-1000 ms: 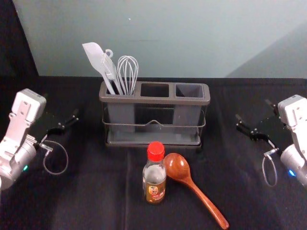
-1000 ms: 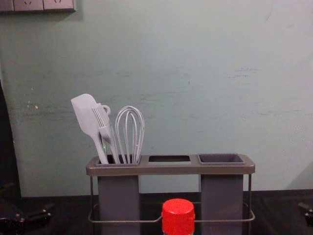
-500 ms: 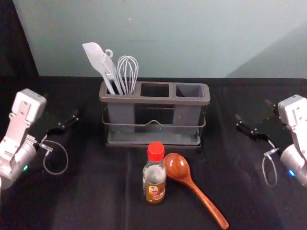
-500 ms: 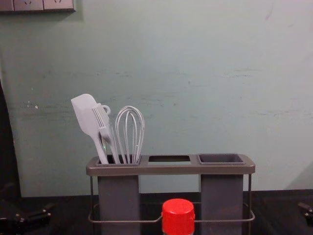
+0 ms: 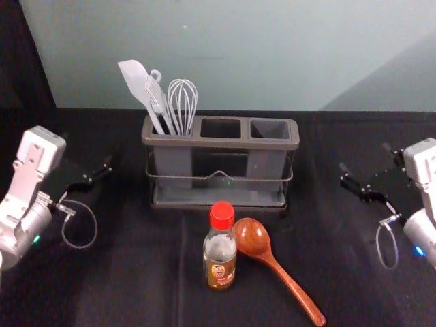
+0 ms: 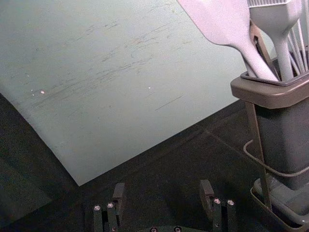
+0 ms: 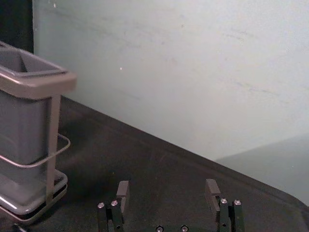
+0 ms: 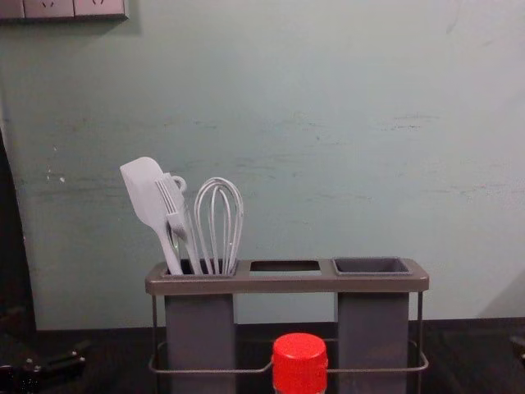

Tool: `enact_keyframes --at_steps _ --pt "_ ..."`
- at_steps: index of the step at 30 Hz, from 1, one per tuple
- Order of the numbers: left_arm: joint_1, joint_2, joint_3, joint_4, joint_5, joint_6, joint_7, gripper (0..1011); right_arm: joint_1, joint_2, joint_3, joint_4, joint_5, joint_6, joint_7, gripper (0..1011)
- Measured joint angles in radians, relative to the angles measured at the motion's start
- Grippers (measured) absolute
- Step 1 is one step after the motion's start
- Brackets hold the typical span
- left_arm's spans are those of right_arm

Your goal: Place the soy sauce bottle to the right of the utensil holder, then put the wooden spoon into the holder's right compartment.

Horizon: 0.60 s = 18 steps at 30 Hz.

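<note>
The soy sauce bottle (image 5: 220, 246), red-capped, stands upright in front of the utensil holder (image 5: 218, 142). Just right of it lies the wooden spoon (image 5: 272, 262), bowl toward the holder and handle slanting to the front right. The holder's right compartment (image 8: 372, 266) holds nothing. My right gripper (image 5: 364, 169) is over the table well to the right of the holder; in the right wrist view this gripper (image 7: 167, 195) is open and empty. My left gripper (image 5: 87, 167) stays parked left of the holder; in the left wrist view that gripper (image 6: 162, 195) is also open and empty.
A white spatula (image 8: 148, 201), a brush (image 8: 175, 209) and a whisk (image 8: 218, 217) stand in the holder's left compartment. Behind the dark-covered table (image 5: 129, 272) rises a pale wall (image 5: 259, 54). Wall sockets (image 8: 61, 8) show at the chest view's upper left.
My right arm and gripper have shifted slightly outward, to the right. The left arm, bottle, spoon and holder look unmoved.
</note>
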Motion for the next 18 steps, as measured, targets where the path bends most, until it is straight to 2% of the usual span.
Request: enact_keyframes --at_steps 6,18 --pt "0.0 0.0 0.0 0.0 0.0 0.0 0.0 1000 -0.09 0.022 0.031 -0.101 -0.001 -0.012 -0.014 1004" --pt "0.0 0.0 0.0 0.0 0.0 0.0 0.0 1000 -0.237 0.03 0.04 -0.281 -0.043 -0.027 -0.037 1004"
